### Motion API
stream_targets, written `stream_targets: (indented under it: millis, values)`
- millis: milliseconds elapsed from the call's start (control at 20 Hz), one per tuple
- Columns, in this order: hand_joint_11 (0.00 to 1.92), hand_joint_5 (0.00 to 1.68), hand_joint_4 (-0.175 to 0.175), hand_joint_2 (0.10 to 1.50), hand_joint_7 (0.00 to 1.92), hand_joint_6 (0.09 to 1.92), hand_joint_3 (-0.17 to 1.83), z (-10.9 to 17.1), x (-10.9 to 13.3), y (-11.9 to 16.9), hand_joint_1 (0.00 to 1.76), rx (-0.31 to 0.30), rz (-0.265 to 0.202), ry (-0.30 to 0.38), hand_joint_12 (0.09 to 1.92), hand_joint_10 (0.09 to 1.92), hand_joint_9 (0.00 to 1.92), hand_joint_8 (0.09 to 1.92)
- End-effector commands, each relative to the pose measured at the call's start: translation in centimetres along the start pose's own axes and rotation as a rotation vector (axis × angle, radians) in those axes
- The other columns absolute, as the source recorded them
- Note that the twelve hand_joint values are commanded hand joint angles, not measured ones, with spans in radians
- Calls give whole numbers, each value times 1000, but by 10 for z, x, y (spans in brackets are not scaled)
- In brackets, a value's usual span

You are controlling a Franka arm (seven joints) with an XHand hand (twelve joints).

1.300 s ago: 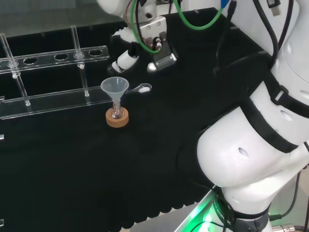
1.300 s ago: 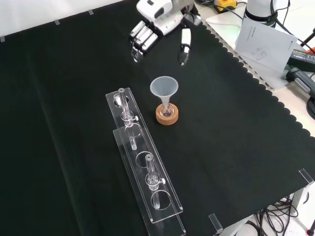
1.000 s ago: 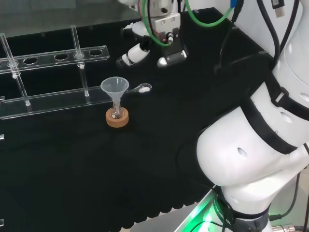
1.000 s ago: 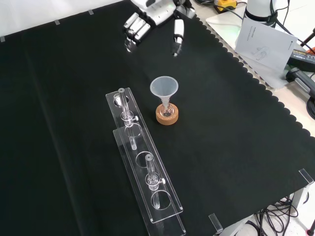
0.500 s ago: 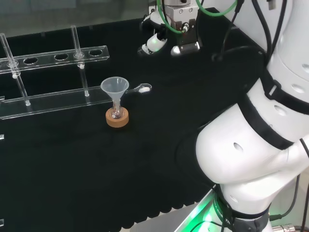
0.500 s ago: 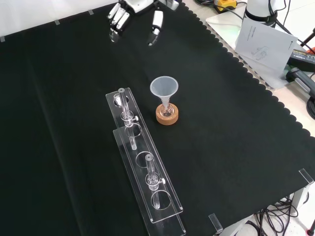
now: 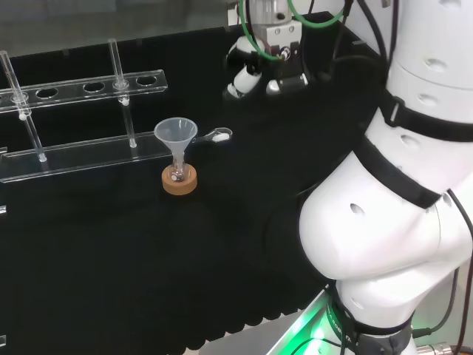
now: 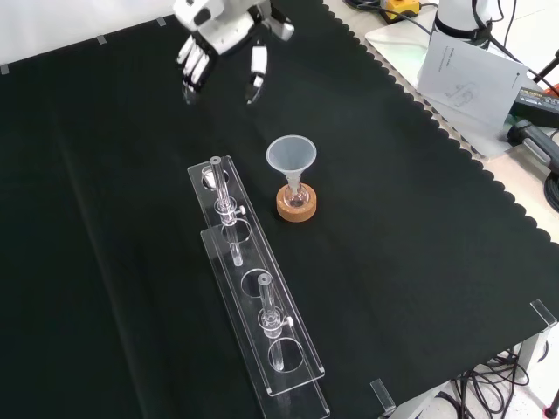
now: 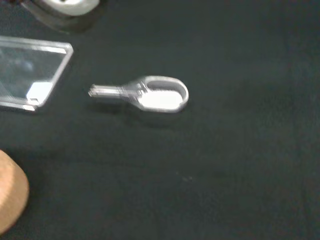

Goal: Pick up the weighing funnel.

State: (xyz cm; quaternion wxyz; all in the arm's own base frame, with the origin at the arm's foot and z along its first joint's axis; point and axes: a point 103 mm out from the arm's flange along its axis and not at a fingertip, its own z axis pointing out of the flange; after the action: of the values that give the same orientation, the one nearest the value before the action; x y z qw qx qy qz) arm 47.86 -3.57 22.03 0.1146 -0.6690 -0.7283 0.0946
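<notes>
Hand (image 8: 223,30) open, fingers relaxed, holding nothing. Weighing funnel (image 9: 150,95) lies on cloth (image 9: 240,175) below palm, apart.

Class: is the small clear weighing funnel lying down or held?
Lying down: small clear weighing funnel rests flat on black cloth, untouched.

No readable text, label or number from where I stand. One white paper sheet (image 8: 467,74) sits at the front view's upper right, just past the scalloped edge of the black cloth (image 8: 393,227). It carries faint grey print, too small to read.
</notes>
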Motion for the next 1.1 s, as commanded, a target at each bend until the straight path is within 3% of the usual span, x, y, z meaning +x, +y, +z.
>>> stream_targets:
  millis: [50, 550, 1100]
  values:
    - [385, 580, -55, 721, 382, 87, 358, 37, -4, 36, 810, 39, -26, -85, 1324, 594, 627, 721]
    - [375, 586, -53, 663, 380, 108, 458, 72, 10, 60, 805, 72, -61, -172, 1322, 596, 608, 718]
    - [371, 618, -42, 652, 379, 133, 475, 95, 16, 79, 805, 110, -60, -192, 1323, 598, 603, 720]
